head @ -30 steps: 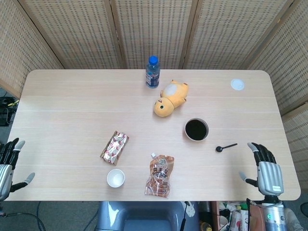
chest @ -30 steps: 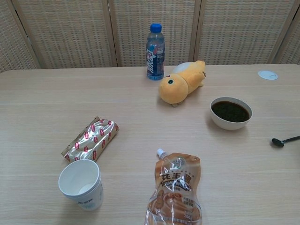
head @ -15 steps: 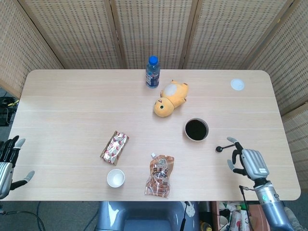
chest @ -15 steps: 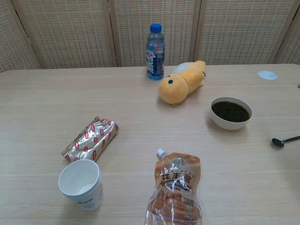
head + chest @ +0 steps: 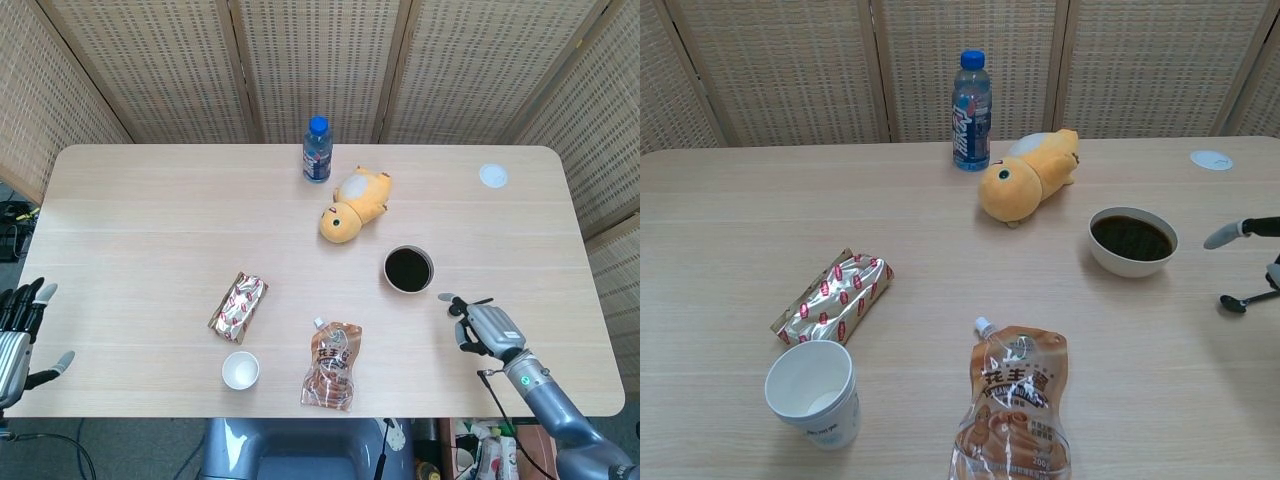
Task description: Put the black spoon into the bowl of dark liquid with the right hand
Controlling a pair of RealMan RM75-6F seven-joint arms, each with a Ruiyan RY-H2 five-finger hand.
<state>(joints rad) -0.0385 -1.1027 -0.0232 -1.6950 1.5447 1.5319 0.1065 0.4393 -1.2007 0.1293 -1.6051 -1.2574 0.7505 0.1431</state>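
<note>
Fingers (image 5: 452, 299) of the right hand (image 5: 484, 329) are seen spread over the black spoon (image 5: 1246, 299), with nothing pinched.
The black spoon is laid flat on the desk (image 5: 150, 230), right of the bowl of dark liquid (image 5: 408, 269) and apart from it; whether it is touched by the right hand cannot be told. The left hand (image 5: 17, 332) is held off the desk's left front corner, its fingers spread and nothing gripped. A plush toy (image 5: 355, 204) and a water bottle (image 5: 317, 150) are found behind the bowl.
</note>
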